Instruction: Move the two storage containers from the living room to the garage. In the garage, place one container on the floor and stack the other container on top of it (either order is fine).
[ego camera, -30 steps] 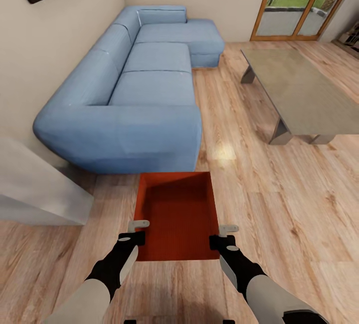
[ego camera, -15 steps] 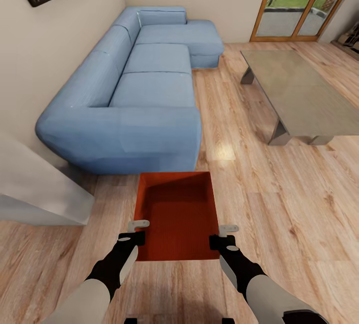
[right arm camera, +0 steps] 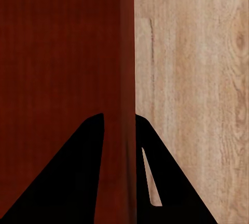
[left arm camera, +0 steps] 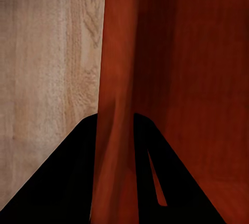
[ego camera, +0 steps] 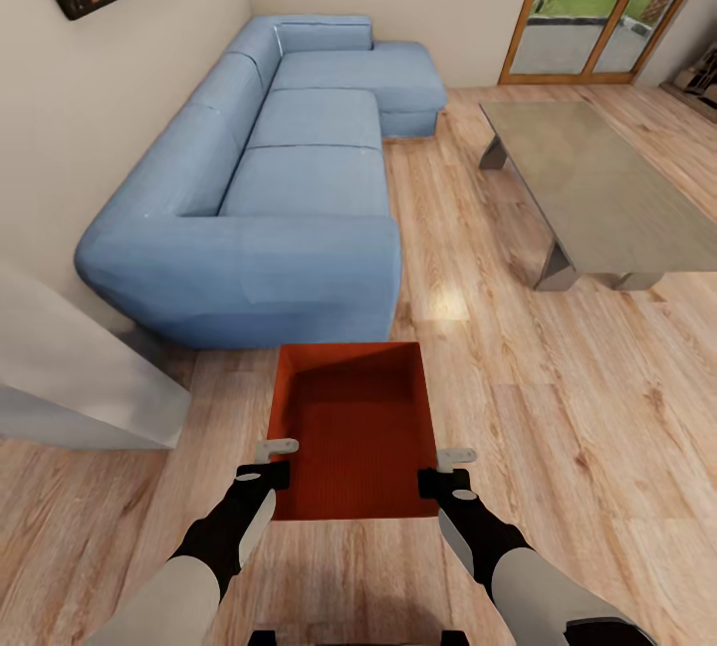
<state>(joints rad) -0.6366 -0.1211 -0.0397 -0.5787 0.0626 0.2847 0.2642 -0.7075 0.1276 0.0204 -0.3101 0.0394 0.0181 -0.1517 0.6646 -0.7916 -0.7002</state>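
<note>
Both arms are carrying one storage container [ego camera: 354, 427] low in front of the trunk over the wood-plank floor [ego camera: 558, 407], just short of the blue sofa [ego camera: 269, 198]. Left gripper [ego camera: 276, 460] is pinching the left wall, right gripper [ego camera: 445, 467] the right wall, each closed astride its rim. Judgement: keeping both grips level and equally spaced while driving to the garage should be preventing twist or slip.
</note>
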